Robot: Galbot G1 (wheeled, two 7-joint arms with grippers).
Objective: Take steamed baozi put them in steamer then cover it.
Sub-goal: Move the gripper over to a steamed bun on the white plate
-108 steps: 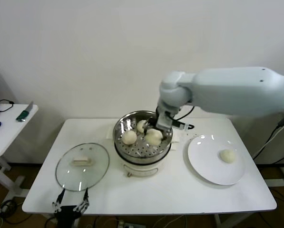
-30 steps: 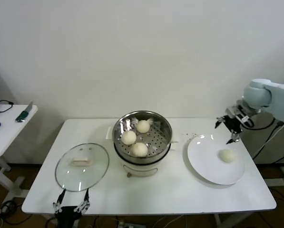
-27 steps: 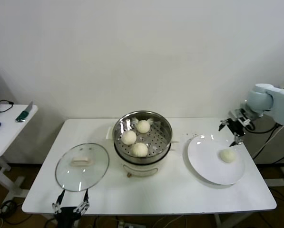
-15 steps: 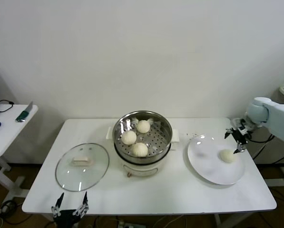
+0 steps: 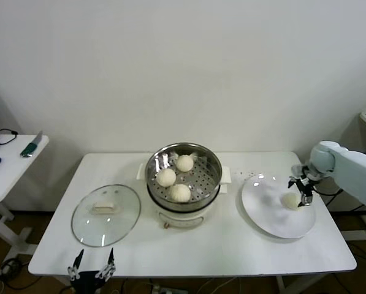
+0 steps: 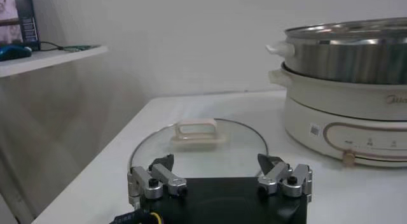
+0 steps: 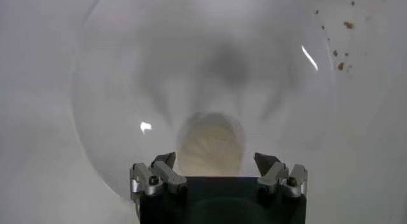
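Note:
Three steamed baozi (image 5: 179, 192) lie in the steel steamer (image 5: 211, 160) on its cream pot base at the table's middle. One more baozi (image 5: 291, 201) rests on the white plate (image 5: 268, 217) at the right. My right gripper (image 5: 299, 190) hovers just above this baozi with its jaws open; in the right wrist view the baozi (image 7: 210, 144) sits between and below the spread fingertips (image 7: 167, 159). The glass cover (image 5: 106, 214) lies flat on the table at the left. My left gripper (image 5: 94, 262) stays open at the table's front edge, near the cover (image 6: 198, 146).
A small side table (image 5: 8, 165) stands at the far left with a green-handled tool and cables. Dark crumbs (image 7: 340, 50) dot the tabletop beside the plate. The steamer's pot base (image 6: 346, 126) shows in the left wrist view.
My right gripper has come down and well to the right, from over the steamer to just over the baozi on the plate. The left gripper dropped a little lower at the front edge.

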